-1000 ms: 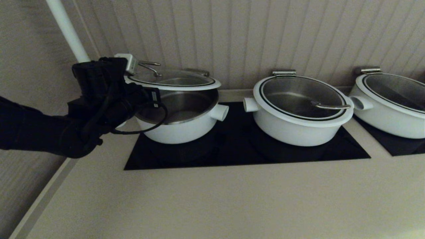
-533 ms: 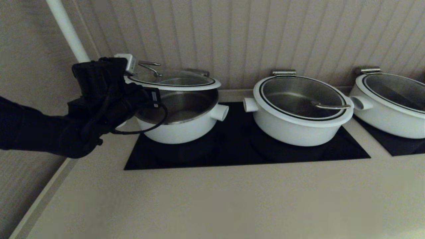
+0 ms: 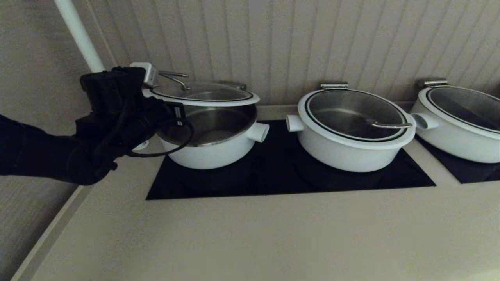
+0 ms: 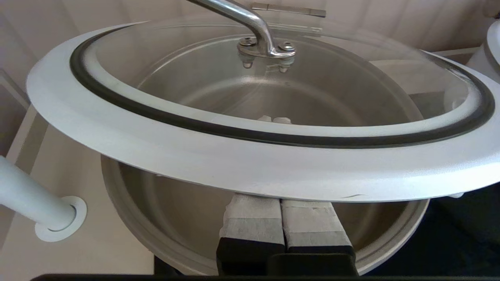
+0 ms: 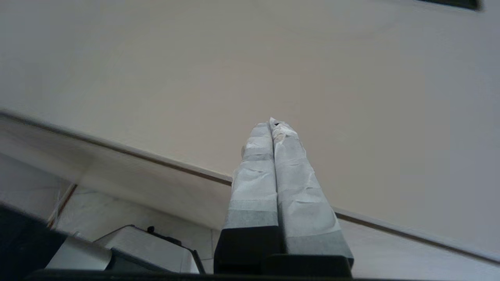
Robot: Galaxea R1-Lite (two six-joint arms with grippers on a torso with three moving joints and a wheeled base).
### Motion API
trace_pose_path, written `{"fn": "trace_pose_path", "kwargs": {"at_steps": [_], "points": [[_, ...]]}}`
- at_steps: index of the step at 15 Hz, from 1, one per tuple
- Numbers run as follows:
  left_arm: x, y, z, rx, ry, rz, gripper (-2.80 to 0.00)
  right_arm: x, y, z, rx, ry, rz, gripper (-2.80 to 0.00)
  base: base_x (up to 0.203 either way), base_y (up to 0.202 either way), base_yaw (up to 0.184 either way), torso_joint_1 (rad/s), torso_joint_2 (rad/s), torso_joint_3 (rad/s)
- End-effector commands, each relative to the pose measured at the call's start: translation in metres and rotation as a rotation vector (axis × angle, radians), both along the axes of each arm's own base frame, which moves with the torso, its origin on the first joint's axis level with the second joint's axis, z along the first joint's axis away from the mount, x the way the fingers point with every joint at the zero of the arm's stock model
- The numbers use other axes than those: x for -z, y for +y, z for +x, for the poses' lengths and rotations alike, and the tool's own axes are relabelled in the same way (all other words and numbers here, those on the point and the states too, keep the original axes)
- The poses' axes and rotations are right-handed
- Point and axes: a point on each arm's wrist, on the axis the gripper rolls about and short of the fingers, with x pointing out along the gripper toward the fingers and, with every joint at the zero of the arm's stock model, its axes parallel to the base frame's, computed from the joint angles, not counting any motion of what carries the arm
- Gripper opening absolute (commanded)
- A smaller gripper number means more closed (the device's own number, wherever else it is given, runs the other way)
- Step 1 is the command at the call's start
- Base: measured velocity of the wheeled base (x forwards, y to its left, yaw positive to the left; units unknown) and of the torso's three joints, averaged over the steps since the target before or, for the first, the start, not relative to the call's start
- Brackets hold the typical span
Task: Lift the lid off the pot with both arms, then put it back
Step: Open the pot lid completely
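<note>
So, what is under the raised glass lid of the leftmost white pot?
Under the white-rimmed glass lid is the steel inside of the white pot, apparently empty. The left gripper props the rim from below; its fingertips show through the glass.

Your left arm (image 3: 43, 156) reaches in from the left side and ends at the near-left edge of the lid (image 4: 250, 164). The left gripper (image 4: 280, 203) has its two taped fingers (image 4: 254, 218) pressed together, reaching under the white rim of the lid (the tips themselves show through the glass). Your right gripper (image 5: 273, 127) is far from the lid, not seen from the head camera, with its fingers also closed on nothing.
</note>
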Motion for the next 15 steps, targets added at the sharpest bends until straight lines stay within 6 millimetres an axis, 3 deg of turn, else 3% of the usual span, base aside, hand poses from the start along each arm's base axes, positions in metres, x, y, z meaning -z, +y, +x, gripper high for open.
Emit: {"fn": "trace_pose_path", "kwargs": {"at_steps": [1, 5, 9, 15], "points": [[0.0, 0.001, 0.0, -0.004, -0.004, -0.002, -2.8, 0.0, 0.0, 0.002, 0.072, 0.023, -0.006, -2.8, 0.0, 0.0, 0.0, 0.0, 0.0, 0.0], [-0.001, 0.001, -0.001, -0.003, -0.006, 0.0, -2.8, 0.0, 0.0, -0.006, 0.231, -0.074, 0.013, -2.8, 0.0, 0.0, 0.0, 0.0, 0.0, 0.0], [-0.001, 0.001, 0.0, -0.003, -0.007, 0.001, -2.8, 0.003, 0.001, -0.021, 0.258, -0.266, 0.044, -2.8, 0.0, 0.0, 0.0, 0.0, 0.0, 0.0], [-0.009, 0.0, 0.004, -0.003, -0.036, -0.006, -2.8, 0.003, 0.001, -0.021, 0.264, -0.264, 0.055, -2.8, 0.0, 0.0, 0.0, 0.0, 0.0, 0.0]]}}
